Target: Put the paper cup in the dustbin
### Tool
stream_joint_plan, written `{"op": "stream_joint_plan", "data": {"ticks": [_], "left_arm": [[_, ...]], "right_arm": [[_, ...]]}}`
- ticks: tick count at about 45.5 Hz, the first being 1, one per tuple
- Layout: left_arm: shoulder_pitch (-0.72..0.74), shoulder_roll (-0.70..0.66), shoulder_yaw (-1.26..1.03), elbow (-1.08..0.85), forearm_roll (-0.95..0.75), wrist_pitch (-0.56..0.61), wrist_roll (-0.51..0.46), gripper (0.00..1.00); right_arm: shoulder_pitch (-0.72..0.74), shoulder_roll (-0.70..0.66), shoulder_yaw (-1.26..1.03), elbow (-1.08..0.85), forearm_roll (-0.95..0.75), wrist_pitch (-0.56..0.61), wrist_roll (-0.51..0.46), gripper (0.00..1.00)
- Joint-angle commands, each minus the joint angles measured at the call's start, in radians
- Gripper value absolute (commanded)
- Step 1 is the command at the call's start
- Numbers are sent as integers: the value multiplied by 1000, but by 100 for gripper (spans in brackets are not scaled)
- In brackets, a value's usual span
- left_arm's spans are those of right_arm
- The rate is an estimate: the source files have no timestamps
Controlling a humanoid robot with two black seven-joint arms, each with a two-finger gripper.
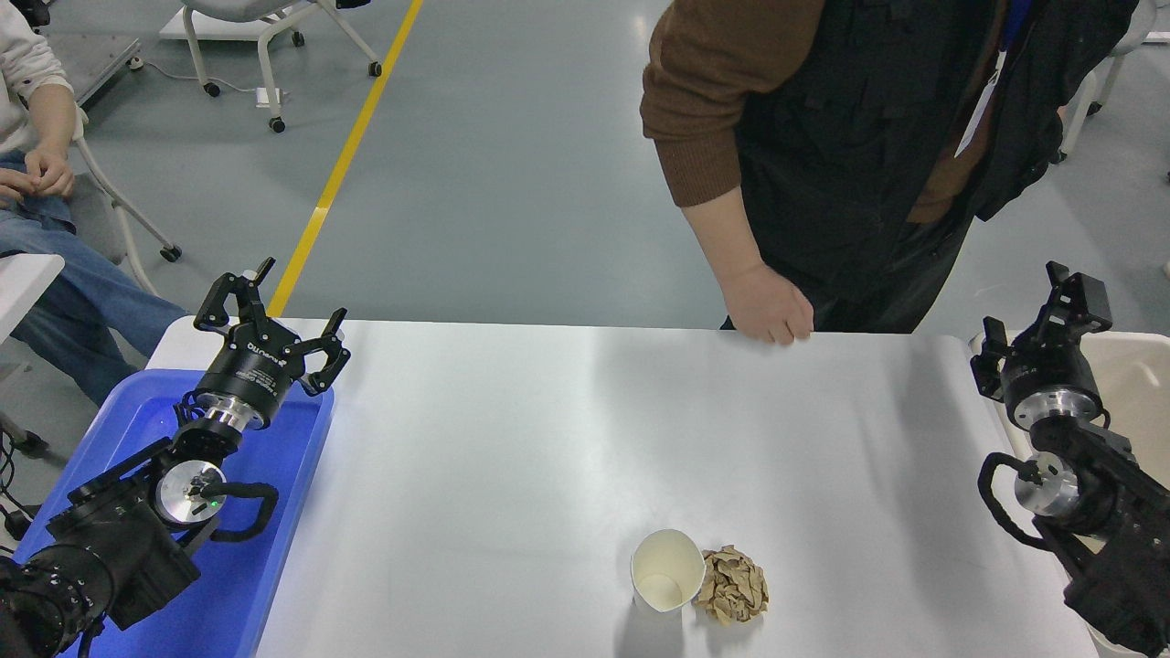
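Right pincer (1051, 311), its fingers' state unclear, hung over the beige plastic dustbin (1138, 384); left pincer (274, 320) sat released above a blue tray (274, 548). Upright on the white desk (512, 457), touching a crumpled brown paper ball (732, 585), the small white paper cup (667, 569) looked light and crushable, best gripped gently across its walls.

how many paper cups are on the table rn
1. The paper cup stands upright near the table's front edge, right of centre, touching or almost touching a crumpled brown paper ball on its right. None other shows.
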Motion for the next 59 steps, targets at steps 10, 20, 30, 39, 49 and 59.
{"op": "stream_joint_plan", "data": {"ticks": [10,20,30,39,49,59], "left_arm": [[0,0,0,0,0,0,0,100],[0,0,0,1,-1,0,0,100],[0,0,0,1,0,0,0,100],[0,0,0,0,0,0,0,100],[0,0,0,0,0,0,0,100],[0,0,0,0,-1,0,0,100]], "right_arm": [[-1,8,0,-1,0,-1,0,99],[-1,7,1,-1,0,0,2,99],[4,-27,1,7,-5,2,3,99],[11,-29,3,2,-2,69,3,99],[15,-24,6,2,-2,86,3,99],[47,-24,9,-1,0,83,3,99]]}}
